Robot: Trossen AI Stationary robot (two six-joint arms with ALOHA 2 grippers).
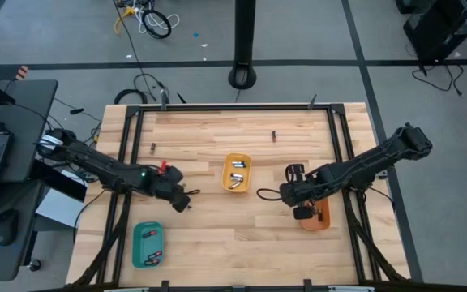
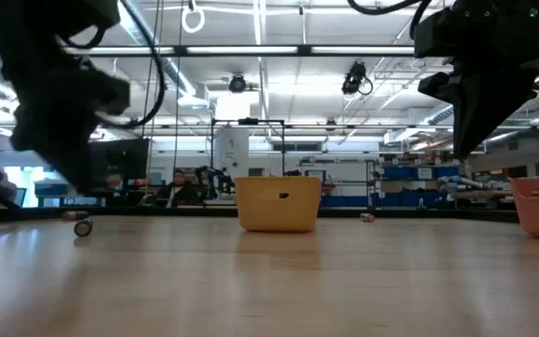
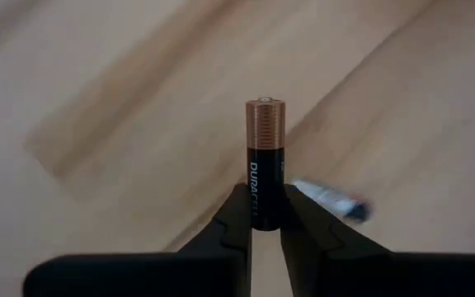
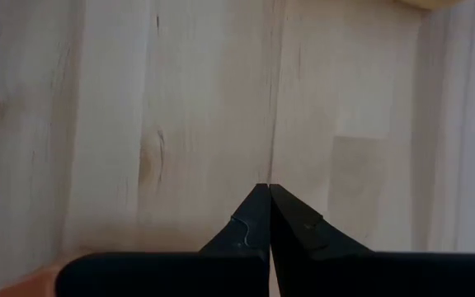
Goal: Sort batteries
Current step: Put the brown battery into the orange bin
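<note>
The light butcher-block wooden desk [image 1: 242, 235] fills the centre of the high view, framed by black rails along its edges. The left arm reaches in from the left edge of that frame and ends left of centre; the right arm reaches in from the right edge and ends right of centre. Three plastic trays stand on the desk: a yellow tray [image 1: 236, 173] at the centre of the frame, a teal tray [image 1: 147, 244] in the lower left, and an orange tray [image 1: 318, 215] to the lower right of centre, partly covered by the right arm. The left hand [image 1: 182, 200] sits left of the yellow tray and above the teal tray in the frame; in the left wrist view its two dark fingers [image 3: 236, 221] are closed onto the black lower half of a black-and-copper cylindrical battery [image 3: 265, 161], which stands upright between them with its copper end clear of the fingertips and the wood blurred behind it. The right hand [image 1: 287, 193] sits between the yellow tray and the orange tray; in the right wrist view its fingers [image 4: 254, 216] meet tip to tip over bare wood, holding nothing. Batteries lie inside the yellow tray [image 1: 237, 171] and the teal tray [image 1: 152, 258]. Two small loose batteries lie on the desk in the upper part of the high view, one at upper left [image 1: 153, 147] and one at upper centre [image 1: 273, 136].
</note>
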